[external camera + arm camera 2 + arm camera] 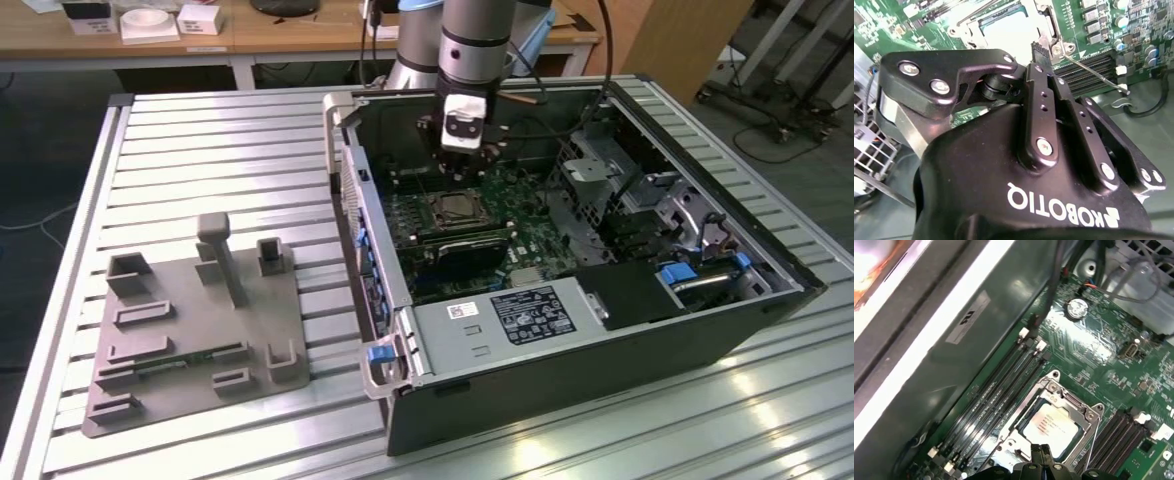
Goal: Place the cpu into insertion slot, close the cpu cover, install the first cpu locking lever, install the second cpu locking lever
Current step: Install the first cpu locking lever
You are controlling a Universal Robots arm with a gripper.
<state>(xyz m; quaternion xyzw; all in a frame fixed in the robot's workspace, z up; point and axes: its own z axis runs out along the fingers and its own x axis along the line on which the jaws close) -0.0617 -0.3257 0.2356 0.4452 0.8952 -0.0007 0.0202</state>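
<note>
My gripper (1041, 454) hangs pinched shut on nothing, near the cpu (1050, 426). I see its pale silvery square top seated in the insertion slot (1013, 440), framed by the lowered cpu cover (1077, 407).

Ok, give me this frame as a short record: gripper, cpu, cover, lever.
gripper: above the insertion slot, inside the open computer case
cpu: seated in the slot
cpu cover: down around the cpu
locking lever: one wire rod angled out over the memory slots
beside case: grey fixture plate, at the exterior view's left
</note>
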